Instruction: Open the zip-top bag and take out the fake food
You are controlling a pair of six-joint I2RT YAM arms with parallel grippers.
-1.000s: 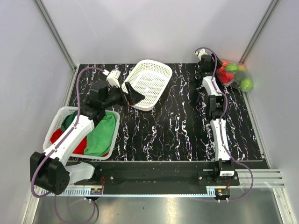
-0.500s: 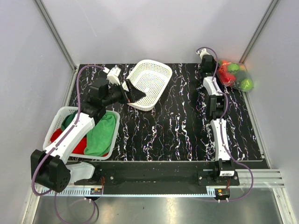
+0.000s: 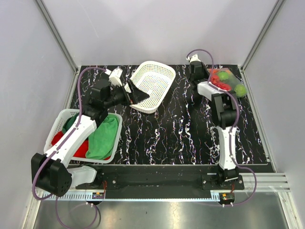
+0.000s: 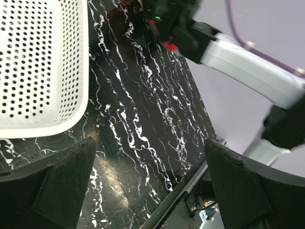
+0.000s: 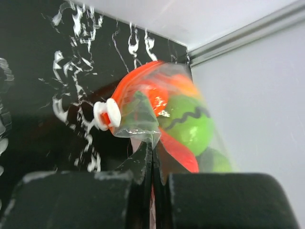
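While looking down from overhead, showing the zip-top bag (image 3: 229, 82) lying on the black marbled worktop (image 3: 167, 133) in the far right corner, near the right wall. Running its long axis from left to right, slanting a little toward the near edge, with the mouth end pointing left at the right fingers (image 3: 208, 78). Bulging with fake food (image 3: 220, 75): green rounds and red pieces, too small from above to sort further. Failing from that height to reveal the grip. Turning to the right wrist view for it, finding those fingers pressed together with no gap, pinching a fold of clear plastic just below the red-orange zip strip (image 5: 131, 83) and its white slider (image 5: 106, 114). Showing, from overhead and from the left wrist view, the left fingers (image 3: 135, 97) spreading wide, gripping nothing, hovering beside the near rim of a white mesh basket (image 3: 152, 86), with contact impossible to judge.
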